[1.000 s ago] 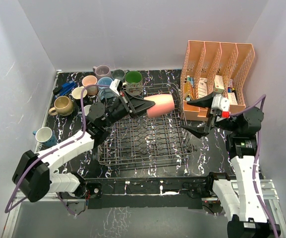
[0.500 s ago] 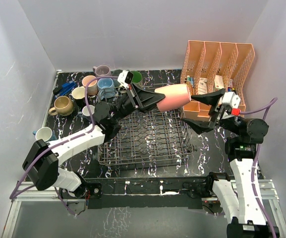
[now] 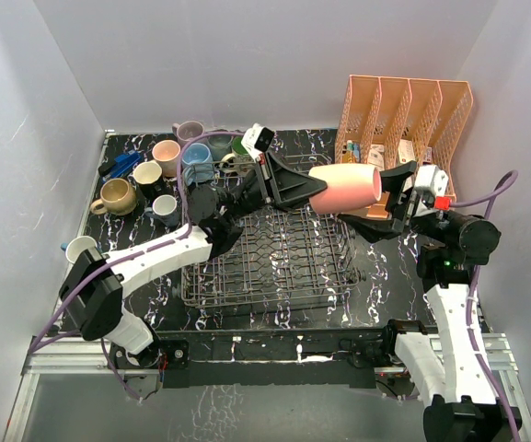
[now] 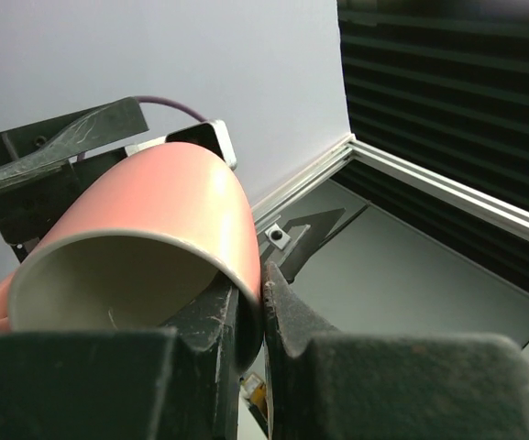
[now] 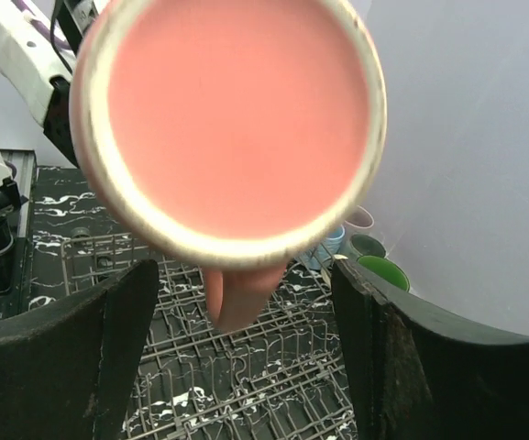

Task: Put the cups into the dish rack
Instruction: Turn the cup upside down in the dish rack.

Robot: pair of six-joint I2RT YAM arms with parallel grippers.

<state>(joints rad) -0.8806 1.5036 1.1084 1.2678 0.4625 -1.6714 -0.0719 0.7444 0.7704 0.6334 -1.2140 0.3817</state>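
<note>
Pink cup (image 3: 348, 186) hangs on its side above the far right of the dish rack (image 3: 274, 269), left claw (image 3: 317, 189) pinching its rim while the right claw (image 3: 381, 201), spread wide, flanks its base, likely for a handover.

The pink mug (image 3: 348, 187) is in the air on its side above the far right corner of the rack (image 3: 270, 262), with its mouth to the left and its flat base to the right. The left gripper (image 3: 309, 189) pinches its wall at the rim. It is glossy pink outside and pale cream inside, and from the right wrist its handle points down. The rack is a dark rectangular wire basket with rows of tines, sitting flat mid-table. The other mugs stand upright outside it at the far left — mauve mug (image 3: 189, 132), peach mug (image 3: 166, 152), blue mug (image 3: 196, 157), dark mug (image 3: 147, 172), tan mug (image 3: 116, 195) and grey mug (image 3: 166, 209) — with a white mug (image 3: 79, 249) apart by the left edge.
</note>
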